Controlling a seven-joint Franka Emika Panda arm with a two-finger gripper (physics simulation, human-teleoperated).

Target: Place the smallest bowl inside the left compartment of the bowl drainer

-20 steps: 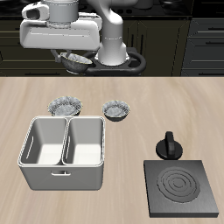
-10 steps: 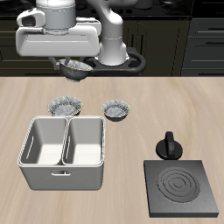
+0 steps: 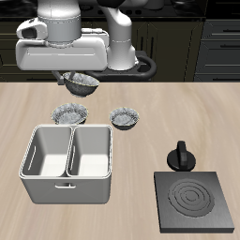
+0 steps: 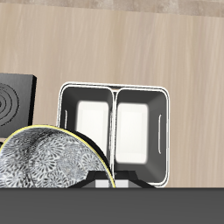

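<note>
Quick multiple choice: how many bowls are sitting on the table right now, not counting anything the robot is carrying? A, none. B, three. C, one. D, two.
D: two ruffled bowls rest on the table behind the bowl drainer, the largest bowl and the mid-sized bowl, while a third bowl hangs under the hand, lifted above the table.
</note>
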